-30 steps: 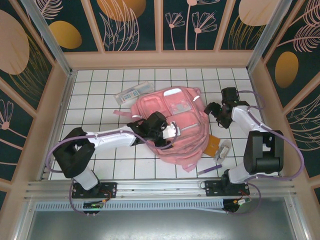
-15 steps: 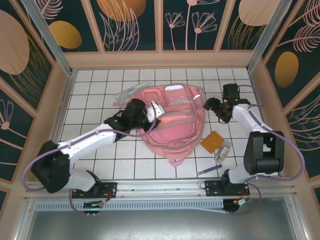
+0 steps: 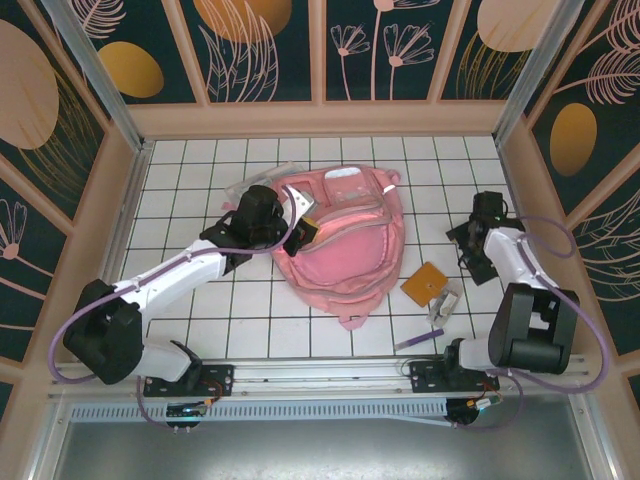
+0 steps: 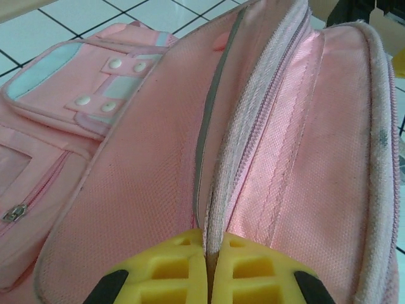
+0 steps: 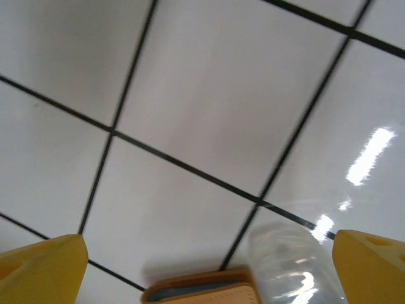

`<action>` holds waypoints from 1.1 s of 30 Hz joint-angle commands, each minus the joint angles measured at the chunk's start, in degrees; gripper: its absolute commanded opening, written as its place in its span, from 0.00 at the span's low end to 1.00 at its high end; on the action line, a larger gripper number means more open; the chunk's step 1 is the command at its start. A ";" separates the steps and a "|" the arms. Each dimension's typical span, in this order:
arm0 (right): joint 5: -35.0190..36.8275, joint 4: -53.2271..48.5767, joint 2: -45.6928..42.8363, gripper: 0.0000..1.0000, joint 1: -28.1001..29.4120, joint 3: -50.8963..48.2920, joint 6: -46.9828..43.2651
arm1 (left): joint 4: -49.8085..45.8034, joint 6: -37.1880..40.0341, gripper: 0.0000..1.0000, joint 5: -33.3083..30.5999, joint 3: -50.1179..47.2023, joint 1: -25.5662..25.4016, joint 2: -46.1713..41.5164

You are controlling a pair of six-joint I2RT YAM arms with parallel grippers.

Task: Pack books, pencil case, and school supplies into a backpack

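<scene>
A white tiled table with black grid lines (image 3: 200,170) carries everything. The large soft pink backpack (image 3: 350,260) lies at its centre, with the main compartment's zipped rim lifted on the 10 o'clock side. There the left gripper (image 3: 300,215) is clamped: the left wrist view shows its yellow fingers pressed together on the pink zipper edge (image 4: 215,126), holding the mouth up.

The long clear-whitish pencil case with blue markings (image 3: 248,188) sits just beyond that gripper, at the backpack's 10 o'clock. Its long axis runs from about 8 to 2 o'clock, and the left arm partly covers it.

The right gripper (image 3: 476,250) hangs over bare tile at the backpack's 3 o'clock. Its fingers are spread wide and hold nothing, as the right wrist view shows (image 5: 207,253).

The small flat orange square booklet (image 3: 424,284) lies at about 8 o'clock from it, near but apart, flat on the tile with one corner pointing at the backpack. Its edge shows at the bottom of the right wrist view (image 5: 202,290).

The small whitish-grey chunky item (image 3: 447,300) is just beside the booklet at its 4 o'clock.

The thin purple pen-like stick (image 3: 418,342) lies nearer the arm bases, its axis about 8 to 2 o'clock.

The right arm is clearly the nearer for all three. Judging from this, the booklet comes next, and the held-open mouth lies at 10 o'clock from it.
</scene>
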 commanded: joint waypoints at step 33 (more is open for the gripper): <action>-8.58 -7.24 14.94 0.74 19.14 1.87 -2.64 | 4.15 1.28 0.00 0.56 -0.81 0.38 2.16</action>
